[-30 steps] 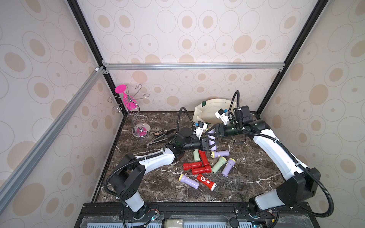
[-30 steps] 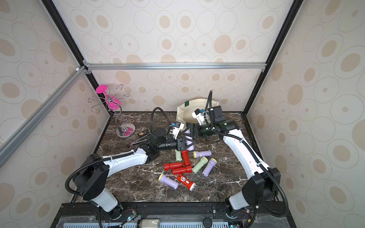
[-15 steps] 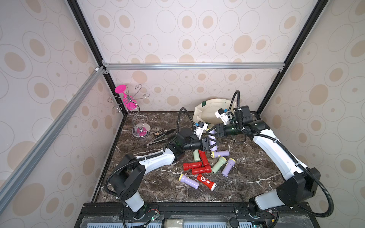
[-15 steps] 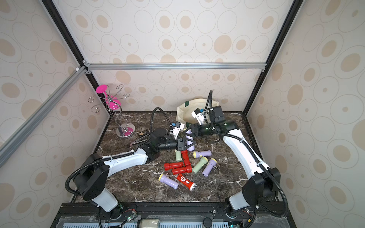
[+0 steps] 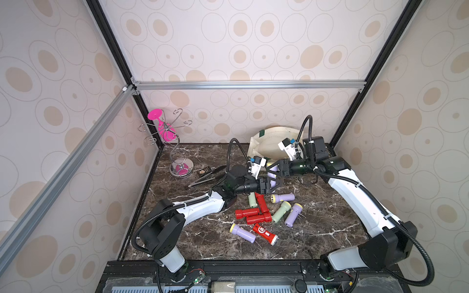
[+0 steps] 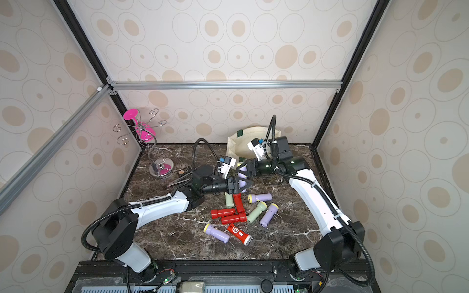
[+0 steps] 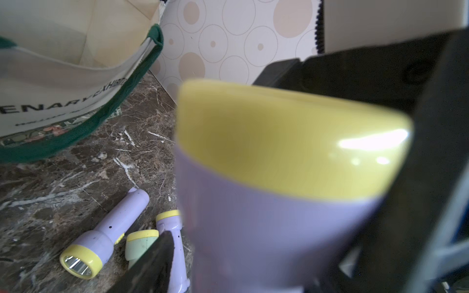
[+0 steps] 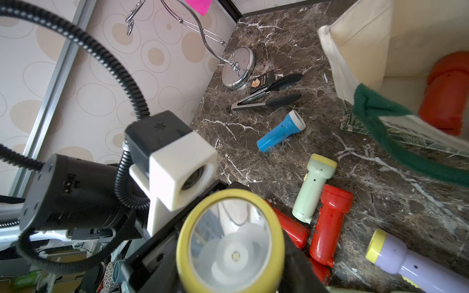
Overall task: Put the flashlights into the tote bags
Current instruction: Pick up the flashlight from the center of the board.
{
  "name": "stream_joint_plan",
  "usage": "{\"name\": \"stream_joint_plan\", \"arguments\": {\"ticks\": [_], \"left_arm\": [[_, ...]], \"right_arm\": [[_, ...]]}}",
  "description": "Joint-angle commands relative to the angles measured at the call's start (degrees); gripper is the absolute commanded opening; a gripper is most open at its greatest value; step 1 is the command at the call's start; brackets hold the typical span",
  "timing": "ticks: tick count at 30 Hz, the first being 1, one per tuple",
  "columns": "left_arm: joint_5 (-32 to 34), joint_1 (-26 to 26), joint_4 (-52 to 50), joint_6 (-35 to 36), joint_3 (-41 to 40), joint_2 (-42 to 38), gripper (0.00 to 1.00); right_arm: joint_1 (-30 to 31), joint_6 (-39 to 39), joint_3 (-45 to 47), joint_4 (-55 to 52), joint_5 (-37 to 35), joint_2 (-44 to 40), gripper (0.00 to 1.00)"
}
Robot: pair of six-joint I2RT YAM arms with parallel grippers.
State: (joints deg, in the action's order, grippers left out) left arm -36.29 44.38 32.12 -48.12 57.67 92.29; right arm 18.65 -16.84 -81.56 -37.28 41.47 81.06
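Lower centre of the frame: loose flashlights point(image 5: 256, 218) lie on the counter point(image 5: 319, 228). Just above, the left gripper point(image 5: 275, 184) has its fingers apart. The right gripper point(image 5: 271, 171) has its fingers clamped on a lilac flashlight point(image 8: 229, 243). The tote bag point(image 5: 267, 147) stands behind, upper centre. Risk: a shallow hold could drop the flashlight short of the bag.

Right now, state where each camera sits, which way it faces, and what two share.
Top views: high at the front, looking down and backward over the dark marble table; both arms show whole.
Left wrist: on the left arm, facing the cream canvas tote bag with green handles; one black finger shows.
Right wrist: on the right arm, facing the left arm's white-housed camera; its own fingers show.
Shared: both wrist views see the lilac plastic flashlight with a yellow head close up.
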Motion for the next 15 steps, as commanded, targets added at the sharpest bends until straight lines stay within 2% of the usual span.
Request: {"name": "stream_joint_plan", "arguments": {"ticks": [1,8,15], "left_arm": [[2.25,0.45,1.06,0.79,-1.37,-3.07,0.87],[5.26,0.4,-1.01,2.08,-4.58,-5.92,0.94],[13.38,-0.07,-9.53,6.29,-4.94,-8.97,0.95]], "right_arm": [[0.09,1.61,-0.95,-1.03,-4.39,-2.13,0.0],[-0.09,3.18,-6.26,-6.86,-15.79,-0.54,0.0],[-0.72,6.64,-16.33,-9.68,-23.05,5.21,0.0]]}}
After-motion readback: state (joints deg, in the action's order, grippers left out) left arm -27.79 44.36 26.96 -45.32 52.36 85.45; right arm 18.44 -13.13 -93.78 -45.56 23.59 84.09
